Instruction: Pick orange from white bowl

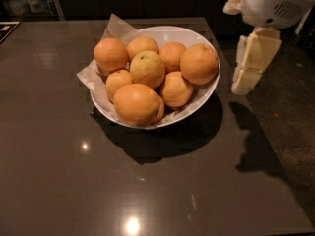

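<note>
The gripper, at two o'clock, is pale cream, blocky and flat-sided. Above it sits a rounded white housing with dark vent slits.

No readable text or labels, end effector right of white bowl

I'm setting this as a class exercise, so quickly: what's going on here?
A robot arm's cream two-finger gripper hangs to the right of a wide, glossy white bowl, apart from it. The bowl is lined with crumpled paper, sits on a dark glossy table and holds about eight oranges. The large, smooth, deep-orange orange on the gripper's side lies untouched in the bowl; nothing has been picked up yet.
</note>
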Available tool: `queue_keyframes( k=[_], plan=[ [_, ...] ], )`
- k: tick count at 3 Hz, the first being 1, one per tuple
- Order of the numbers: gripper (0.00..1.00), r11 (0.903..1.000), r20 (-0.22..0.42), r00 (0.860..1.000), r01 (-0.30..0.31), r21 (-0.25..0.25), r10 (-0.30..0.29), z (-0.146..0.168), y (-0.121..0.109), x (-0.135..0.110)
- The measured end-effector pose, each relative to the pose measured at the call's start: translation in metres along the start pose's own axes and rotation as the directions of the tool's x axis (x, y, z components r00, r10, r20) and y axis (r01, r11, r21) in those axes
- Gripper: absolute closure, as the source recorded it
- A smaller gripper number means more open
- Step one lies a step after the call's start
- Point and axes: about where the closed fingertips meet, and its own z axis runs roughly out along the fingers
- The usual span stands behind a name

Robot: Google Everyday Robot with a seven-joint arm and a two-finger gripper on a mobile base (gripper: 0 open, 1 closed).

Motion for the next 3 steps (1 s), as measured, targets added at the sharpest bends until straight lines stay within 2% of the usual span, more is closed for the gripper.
queue_keyframes(
  k=[1,2,3],
  plan=[
    [0.00,0.9988,0.021,0.999,0.047,-0.014,-0.046,0.007,-0.017,-0.024],
    [0.00,0.9959,0.042,0.997,0.069,-0.059,-0.066,0.023,-0.024,-0.040],
    [0.11,0.9917,0.055,0.996,0.073,-0.107,-0.067,0.037,-0.025,-0.049]
  ],
)
